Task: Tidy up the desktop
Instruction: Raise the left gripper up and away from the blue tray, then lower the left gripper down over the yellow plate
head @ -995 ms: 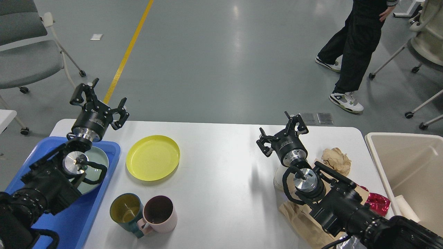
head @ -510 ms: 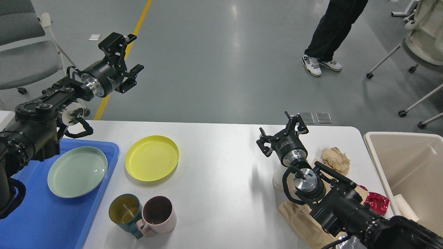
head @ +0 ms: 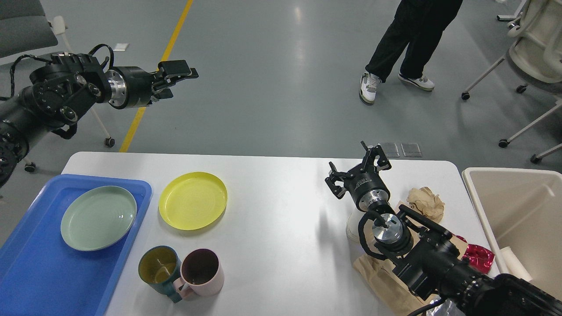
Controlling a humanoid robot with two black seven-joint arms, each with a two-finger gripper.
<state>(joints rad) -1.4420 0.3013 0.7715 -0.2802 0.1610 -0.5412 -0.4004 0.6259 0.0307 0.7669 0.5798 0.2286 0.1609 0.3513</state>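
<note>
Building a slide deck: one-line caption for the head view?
Both grippers, left and right, empty above the desktop; green plate in blue tray.

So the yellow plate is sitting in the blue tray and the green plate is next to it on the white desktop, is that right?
No, it is the reverse. The head view shows the pale green plate in the blue tray, and the yellow plate beside it on the white desktop.

Two plates are counted: a green plate (head: 98,217) and a yellow plate (head: 192,200). Two mugs are counted, a teal mug (head: 159,269) and a pink mug (head: 202,271). One blue tray (head: 39,272), one beige bin (head: 518,210), one crumpled paper ball (head: 425,202) and one red wrapper (head: 478,256) are seen.
</note>
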